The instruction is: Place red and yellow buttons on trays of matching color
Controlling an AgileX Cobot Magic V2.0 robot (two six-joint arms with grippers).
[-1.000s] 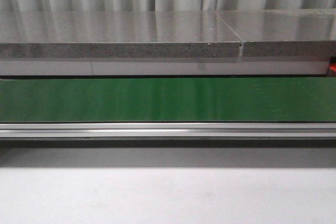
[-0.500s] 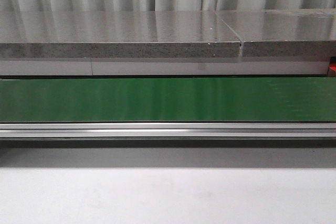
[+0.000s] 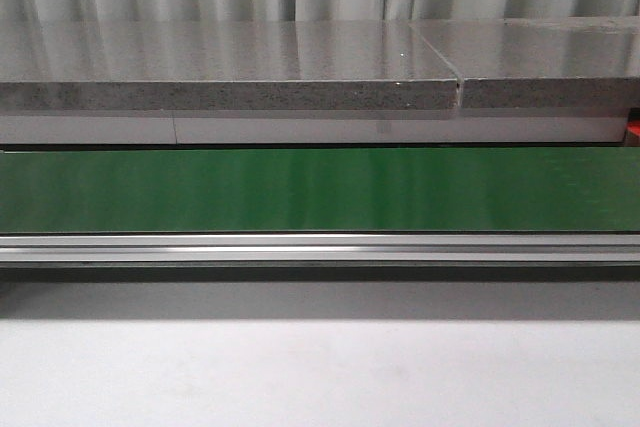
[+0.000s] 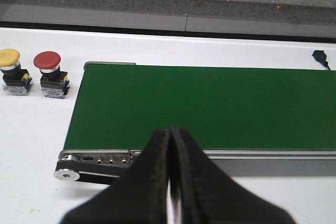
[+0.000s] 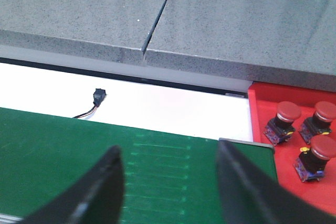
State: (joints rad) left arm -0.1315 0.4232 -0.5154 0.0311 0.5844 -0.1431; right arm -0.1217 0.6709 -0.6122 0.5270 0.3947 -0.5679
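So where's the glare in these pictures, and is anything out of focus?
Front view: pale sheen streaks across the green conveyor belt and reflections on the grey speckled stone counter. Left wrist view: the shut black left gripper is soft, close to the lens. Right wrist view: the open black right gripper is blurred; the red-capped push buttons stay fairly sharp.

Even, bright light; soft glare streaks the green belt (image 3: 320,190) mid-frame, and both wrist views' near dark pincers blur.
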